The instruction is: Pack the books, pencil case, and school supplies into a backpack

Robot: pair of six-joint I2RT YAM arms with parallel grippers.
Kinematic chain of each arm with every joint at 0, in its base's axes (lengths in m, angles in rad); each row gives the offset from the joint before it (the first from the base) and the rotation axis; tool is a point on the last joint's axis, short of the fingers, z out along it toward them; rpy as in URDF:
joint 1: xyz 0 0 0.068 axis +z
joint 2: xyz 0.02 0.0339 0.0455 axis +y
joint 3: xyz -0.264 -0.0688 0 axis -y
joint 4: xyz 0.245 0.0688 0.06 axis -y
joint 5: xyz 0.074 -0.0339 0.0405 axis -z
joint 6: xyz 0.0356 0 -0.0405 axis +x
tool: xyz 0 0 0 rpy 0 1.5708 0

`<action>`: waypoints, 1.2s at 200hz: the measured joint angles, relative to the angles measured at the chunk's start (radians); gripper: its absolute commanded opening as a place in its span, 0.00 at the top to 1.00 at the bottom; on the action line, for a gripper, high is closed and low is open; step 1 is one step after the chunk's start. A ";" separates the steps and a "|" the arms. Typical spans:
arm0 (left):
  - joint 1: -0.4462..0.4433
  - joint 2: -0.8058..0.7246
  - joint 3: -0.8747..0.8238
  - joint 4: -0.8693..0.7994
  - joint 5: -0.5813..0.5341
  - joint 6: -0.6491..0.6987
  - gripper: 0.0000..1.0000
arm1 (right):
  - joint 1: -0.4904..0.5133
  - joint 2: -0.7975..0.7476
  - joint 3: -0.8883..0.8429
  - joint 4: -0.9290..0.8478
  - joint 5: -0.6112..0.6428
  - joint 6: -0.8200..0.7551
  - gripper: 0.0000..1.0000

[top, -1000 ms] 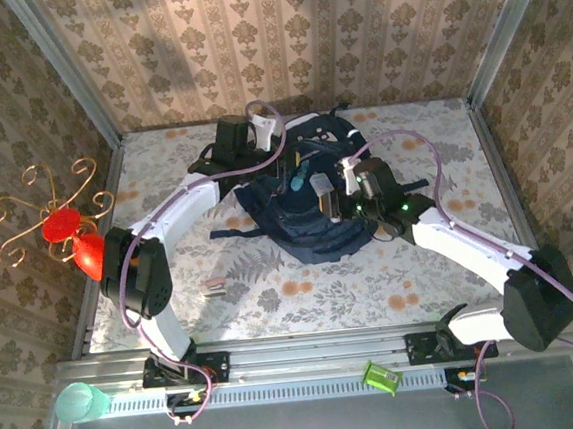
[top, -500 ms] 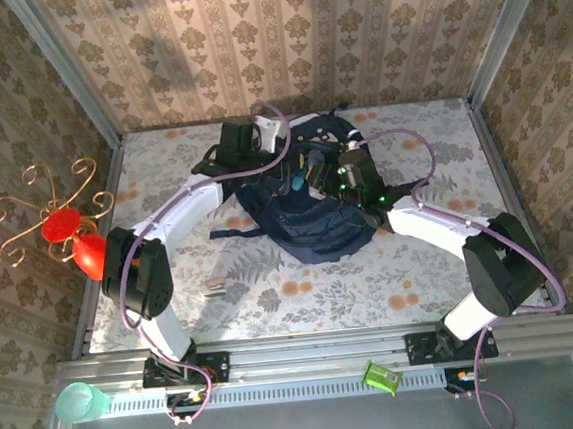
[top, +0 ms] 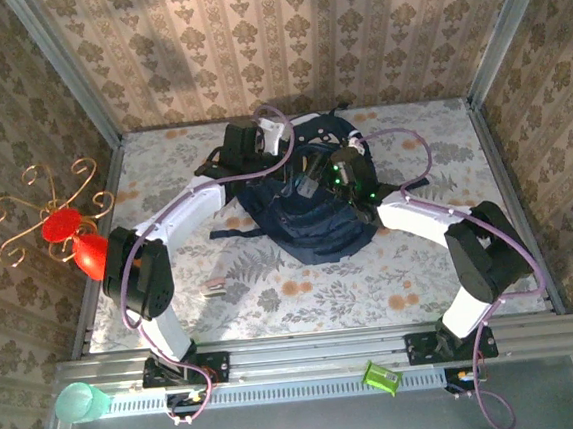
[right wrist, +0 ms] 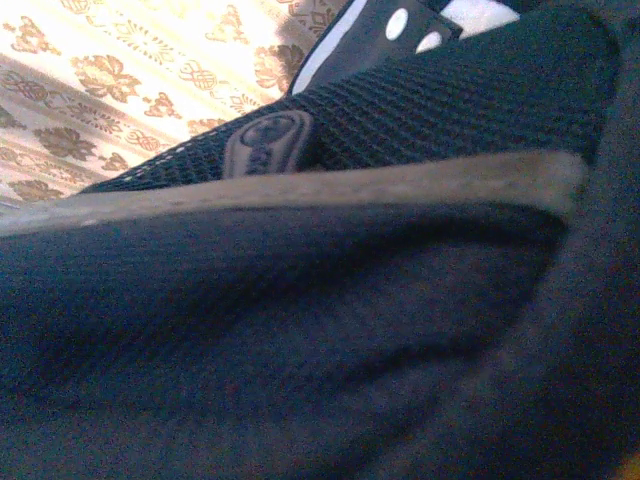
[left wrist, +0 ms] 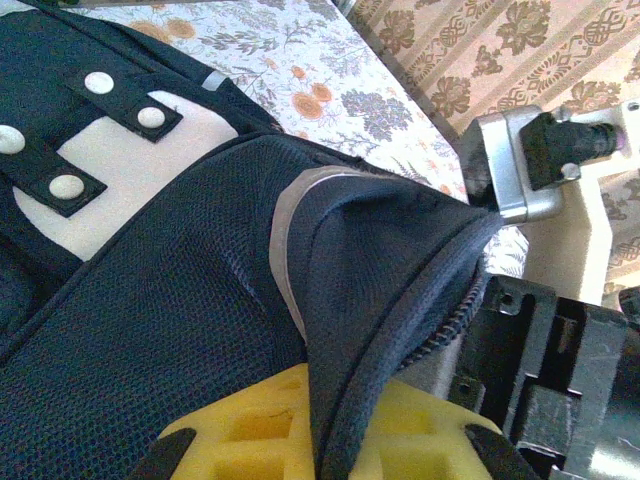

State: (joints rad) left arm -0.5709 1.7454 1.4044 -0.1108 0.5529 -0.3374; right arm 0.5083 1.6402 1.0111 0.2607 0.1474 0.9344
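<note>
The dark navy backpack (top: 317, 222) lies mid-table, its opening toward the back. My left gripper (left wrist: 325, 440) is shut on the zip edge of the backpack (left wrist: 180, 330); a fold of fabric is pinched between its yellow fingers (left wrist: 240, 440). From above, the left gripper (top: 280, 160) is at the opening's left rim. My right gripper (top: 328, 173) is at the opening from the right. Its jaws are buried in dark fabric (right wrist: 300, 330), so their state is hidden. A teal-handled tool (top: 303, 185) pokes up in the opening. Books are out of view; a pale, see-through pencil case shows in the opening.
A beige fabric trim and a rubber tab sit on the bag. A small pale oblong thing (top: 214, 282) lies front-left on the floral cloth. The frame posts and wallpapered walls close in the table. A red ornament (top: 67, 229) hangs outside left.
My right arm has pushed forward and left, from over the backpack's middle into its opening. The left gripper has kept its hold on the edge.
</note>
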 measured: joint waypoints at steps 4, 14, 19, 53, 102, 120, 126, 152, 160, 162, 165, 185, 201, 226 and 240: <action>0.000 0.000 -0.001 0.000 0.000 0.000 1.00 | 0.000 -0.010 -0.007 0.001 0.000 -0.013 0.37; 0.000 0.000 -0.002 0.000 0.000 0.000 1.00 | 0.000 -0.042 -0.029 0.001 -0.002 -0.042 0.38; 0.000 0.000 -0.003 0.000 0.000 0.000 1.00 | 0.001 -0.059 -0.041 0.001 -0.004 -0.056 0.38; 0.010 0.000 -0.005 0.004 0.001 0.000 1.00 | 0.035 -0.216 -0.134 0.002 -0.038 -0.217 0.40; 0.039 0.000 -0.020 0.019 0.028 0.000 1.00 | 0.270 -0.276 -0.227 0.026 -0.158 -0.574 0.41; 0.043 0.000 -0.025 0.028 0.032 0.000 1.00 | 0.351 -0.175 -0.222 0.027 -0.198 -0.661 0.40; 0.043 0.000 -0.026 0.030 0.032 0.000 1.00 | 0.374 -0.135 -0.216 0.026 -0.210 -0.684 0.39; 0.043 0.000 -0.030 0.033 0.036 0.000 1.00 | 0.465 0.038 -0.140 -0.004 -0.248 -0.772 0.35; 0.043 0.000 -0.030 0.033 0.035 0.000 1.00 | 0.488 0.083 -0.105 -0.008 -0.258 -0.793 0.33; 0.043 0.000 -0.030 0.033 0.035 0.000 1.00 | 0.493 0.095 -0.095 -0.009 -0.259 -0.798 0.32; 0.043 0.000 -0.031 0.033 0.036 0.000 1.00 | 0.502 0.113 -0.079 -0.011 -0.264 -0.805 0.32; 0.043 -0.006 -0.035 0.033 0.035 0.000 1.00 | 0.534 0.205 0.010 -0.010 -0.307 -0.837 0.24; 0.043 -0.011 -0.039 0.031 0.034 0.000 1.00 | 0.544 0.275 0.081 -0.013 -0.344 -0.863 0.21; 0.043 -0.017 -0.042 0.031 0.034 0.000 1.00 | 0.549 0.369 0.179 -0.032 -0.377 -0.904 0.18; 0.043 -0.017 -0.042 0.031 0.034 0.000 1.00 | 0.553 0.415 0.233 -0.051 -0.393 -0.929 0.17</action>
State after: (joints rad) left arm -0.5274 1.7283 1.3624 -0.0803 0.5873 -0.3370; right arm 1.0611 2.0552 1.2442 0.2096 -0.2459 0.0059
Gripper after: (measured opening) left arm 0.082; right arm 0.821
